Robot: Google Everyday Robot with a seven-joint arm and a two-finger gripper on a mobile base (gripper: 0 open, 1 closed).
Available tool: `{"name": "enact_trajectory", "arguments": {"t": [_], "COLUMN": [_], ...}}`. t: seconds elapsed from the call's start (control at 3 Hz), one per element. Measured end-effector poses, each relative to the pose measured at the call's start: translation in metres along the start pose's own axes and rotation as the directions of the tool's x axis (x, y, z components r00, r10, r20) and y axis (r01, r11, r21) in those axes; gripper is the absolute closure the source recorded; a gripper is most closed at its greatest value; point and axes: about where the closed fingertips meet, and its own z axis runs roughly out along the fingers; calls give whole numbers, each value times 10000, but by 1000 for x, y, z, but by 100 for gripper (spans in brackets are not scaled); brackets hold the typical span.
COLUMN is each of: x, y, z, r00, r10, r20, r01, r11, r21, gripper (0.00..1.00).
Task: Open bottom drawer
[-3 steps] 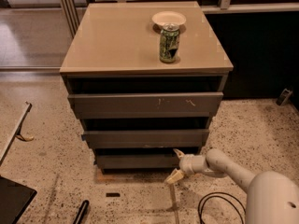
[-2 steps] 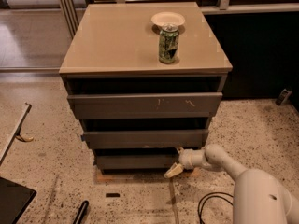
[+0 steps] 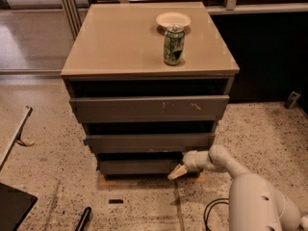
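Observation:
The bottom drawer point(image 3: 137, 166) is the lowest, plain dark grey front of the three in the cabinet, low near the floor. It stands roughly flush under the middle drawer point(image 3: 149, 142). My gripper point(image 3: 176, 173) reaches in from the lower right and its pale tip sits at the drawer front's right end, just in front of it. The widest top drawer point(image 3: 149, 108) with whitish scratches is above.
A green can point(image 3: 173, 44) and a white bowl point(image 3: 173, 19) stand on the beige cabinet top point(image 3: 110, 47). A black cable point(image 3: 214, 211) lies on the speckled floor by my arm. A dark object point(image 3: 14, 213) lies at lower left. A wooden base point(image 3: 144, 182) shows under the cabinet.
My gripper has shifted slightly left along the bottom drawer's right end. The drawers have not visibly moved.

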Motion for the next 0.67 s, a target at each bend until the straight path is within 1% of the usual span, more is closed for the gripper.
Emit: {"name": "enact_trajectory", "arguments": {"t": [0.67], "x": [5], "y": [1], "z": [3], "r00": [9998], "r10": [153], "r20": [-134], "r01": [-155], "r11": [9998], "r21": [-108], "gripper": [0]}}
